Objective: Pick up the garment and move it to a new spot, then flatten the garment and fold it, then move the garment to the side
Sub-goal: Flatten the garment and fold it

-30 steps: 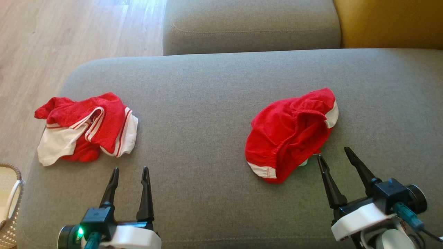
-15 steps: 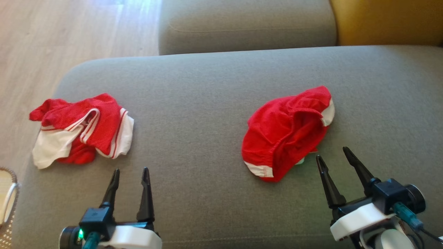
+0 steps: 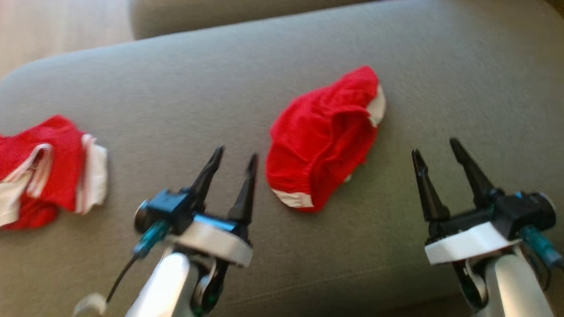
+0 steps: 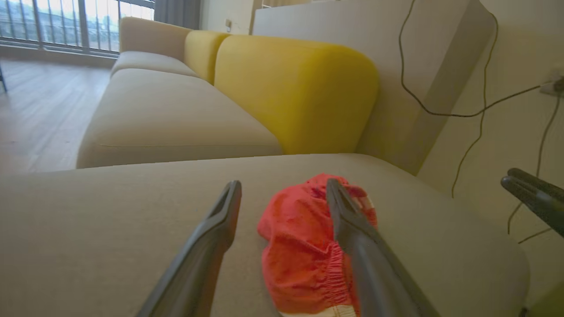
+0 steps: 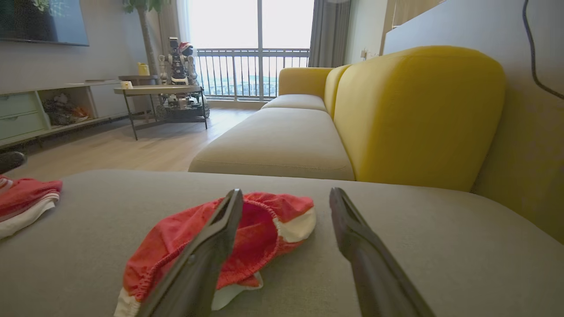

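A crumpled red garment with white trim (image 3: 324, 136) lies on the grey sofa seat (image 3: 220, 88); it also shows as the red garment (image 4: 304, 246) in the left wrist view and the red garment (image 5: 246, 237) in the right wrist view. My left gripper (image 3: 234, 158) is open just left of its near edge, fingers pointing up and to the right. Right of the garment, my right gripper (image 3: 435, 147) stands open, apart from the cloth. Neither holds anything.
A second red and white garment (image 3: 44, 171) lies at the seat's left end. A yellow backrest (image 5: 418, 114) rises behind the seat. Another grey seat (image 5: 277, 145) and wooden floor (image 5: 132, 149) lie beyond. Cables (image 4: 462, 110) hang on the wall.
The head camera has shifted right and down, so the whole scene slid left and up. My left gripper has moved right and forward, close to the garment. The right gripper stays open.
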Robot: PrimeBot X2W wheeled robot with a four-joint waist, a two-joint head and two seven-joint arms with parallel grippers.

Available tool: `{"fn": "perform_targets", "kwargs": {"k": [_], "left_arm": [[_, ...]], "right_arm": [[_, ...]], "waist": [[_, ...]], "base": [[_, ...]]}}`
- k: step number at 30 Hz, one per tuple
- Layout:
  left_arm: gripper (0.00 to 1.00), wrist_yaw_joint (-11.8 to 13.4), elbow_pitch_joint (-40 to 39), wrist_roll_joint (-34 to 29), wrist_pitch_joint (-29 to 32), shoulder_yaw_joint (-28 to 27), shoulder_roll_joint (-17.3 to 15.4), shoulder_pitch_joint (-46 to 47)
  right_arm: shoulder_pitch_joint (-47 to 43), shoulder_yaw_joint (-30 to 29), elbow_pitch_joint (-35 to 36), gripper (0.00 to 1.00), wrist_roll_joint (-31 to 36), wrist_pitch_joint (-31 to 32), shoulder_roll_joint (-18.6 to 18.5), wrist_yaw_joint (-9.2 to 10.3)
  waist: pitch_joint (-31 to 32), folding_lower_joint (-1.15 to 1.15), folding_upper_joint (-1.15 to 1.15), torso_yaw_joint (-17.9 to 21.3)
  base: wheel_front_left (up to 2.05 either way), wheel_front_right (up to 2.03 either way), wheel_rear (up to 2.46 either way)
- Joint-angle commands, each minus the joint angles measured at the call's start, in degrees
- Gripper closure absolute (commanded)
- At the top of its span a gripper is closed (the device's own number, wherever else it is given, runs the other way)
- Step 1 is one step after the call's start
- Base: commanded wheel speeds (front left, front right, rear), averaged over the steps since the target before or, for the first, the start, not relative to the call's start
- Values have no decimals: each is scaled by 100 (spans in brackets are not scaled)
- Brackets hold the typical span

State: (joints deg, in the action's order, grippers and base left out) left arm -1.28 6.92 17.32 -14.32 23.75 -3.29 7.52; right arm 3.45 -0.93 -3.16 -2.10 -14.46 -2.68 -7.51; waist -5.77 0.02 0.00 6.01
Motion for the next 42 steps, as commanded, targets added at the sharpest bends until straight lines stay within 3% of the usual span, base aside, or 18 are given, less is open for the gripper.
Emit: {"fn": "perform_targets", "kwargs": {"k": [1,6,12,19,37,38,39,41,42], "left_arm": [[0,-165,56,48,-68,54,41,538],[0,-359,791,167,29,618,41,1381],[0,-239,1463,573,643,1039,41,2262],[0,-254,1781,1365,884,1441,41,2853],[0,834,3008,2452,820,2297,41,4097],[21,873,3048,2500,784,2325,41,4136],[56,906,3085,2543,740,2351,41,4177],[100,931,3159,2636,649,2393,41,4248],[100,931,3196,2673,621,2425,41,4275]], "right_arm": [[260,152,241,0,-51,-54,-20,2],[366,137,257,0,-127,-54,-20,2],[512,179,327,0,-317,-54,-20,2],[548,207,334,0,-442,-54,-20,2],[721,333,327,0,-577,-54,-20,2],[726,340,327,0,-583,-54,-20,2],[730,342,328,0,-588,-54,-20,2],[734,332,325,0,-595,-54,-20,2],[732,321,325,0,-594,-54,-20,2]], "waist": [[-534,-2,0,592],[-849,-2,0,1062],[-1230,-2,0,1508],[-1474,-2,0,1794],[-1730,-2,0,2045],[-1731,-2,0,2060],[-1731,-2,0,2072],[-1721,-2,0,2085],[-1712,-2,0,2083]], "base": [[0,0,0],[0,0,0],[0,0,0],[0,0,0],[0,0,0],[0,0,0],[0,0,0],[0,0,0],[0,0,0]]}}
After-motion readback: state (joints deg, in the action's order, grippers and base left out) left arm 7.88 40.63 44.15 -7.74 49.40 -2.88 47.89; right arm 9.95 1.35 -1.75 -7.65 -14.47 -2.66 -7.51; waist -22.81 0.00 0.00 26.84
